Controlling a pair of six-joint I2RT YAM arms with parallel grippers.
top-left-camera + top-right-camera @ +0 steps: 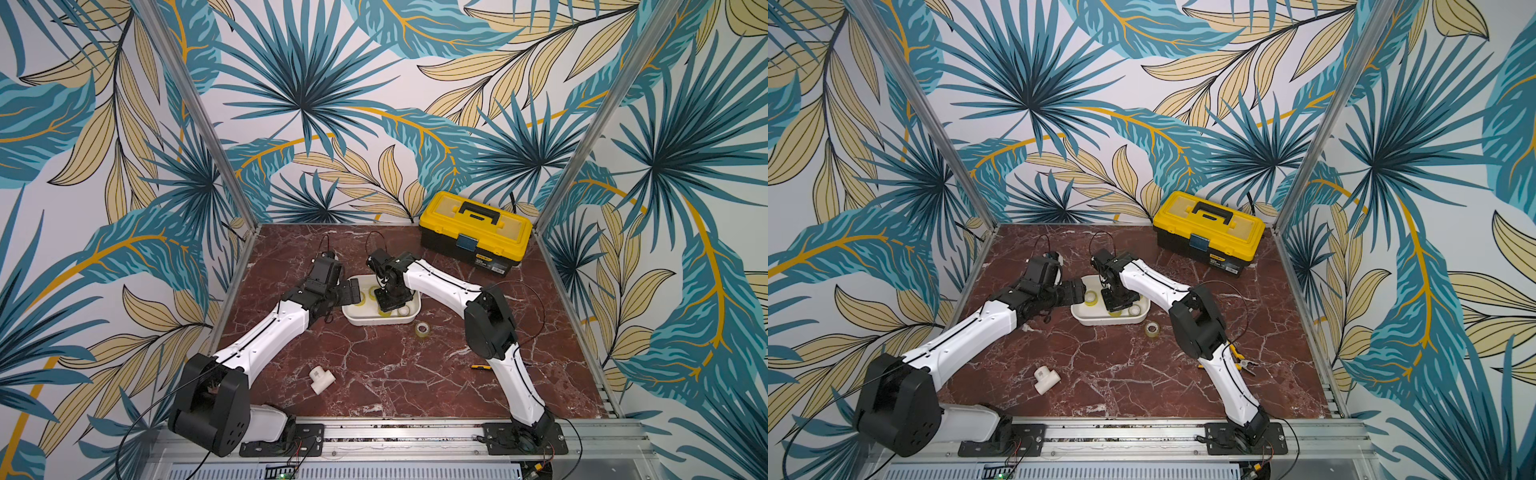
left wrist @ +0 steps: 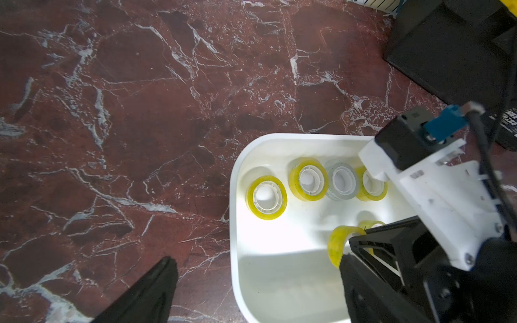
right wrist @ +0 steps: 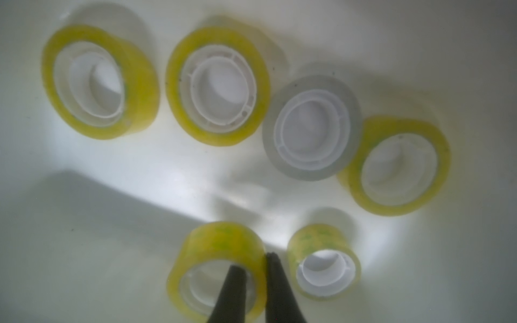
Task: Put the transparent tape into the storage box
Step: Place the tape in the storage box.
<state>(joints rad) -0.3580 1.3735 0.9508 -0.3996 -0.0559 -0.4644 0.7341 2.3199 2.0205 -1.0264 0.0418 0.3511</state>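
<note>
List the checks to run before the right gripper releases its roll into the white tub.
1. Grip: right gripper shut on held roll, one finger in its core: ok.
2. Placement: held roll inside storage box: ok.
3. Support: held roll resting on the box floor: cannot tell.
4. Opening room beside neighbouring roll: cannot tell, gap narrow.
5. Other arm: left gripper open, empty: ok.
6. All rolls boxed: not ok, last roll lies on the table.

Walls [image 1: 374, 104] of teal-and-tan leaf-print wallpaper at 9, 12 and 3 o'clock. Red-brown, white-veined marble tabletop [image 1: 374, 374]. Aluminium corner posts [image 1: 198, 112] at 11 and 1. Grey metal rail [image 1: 415, 432] at 6.
</note>
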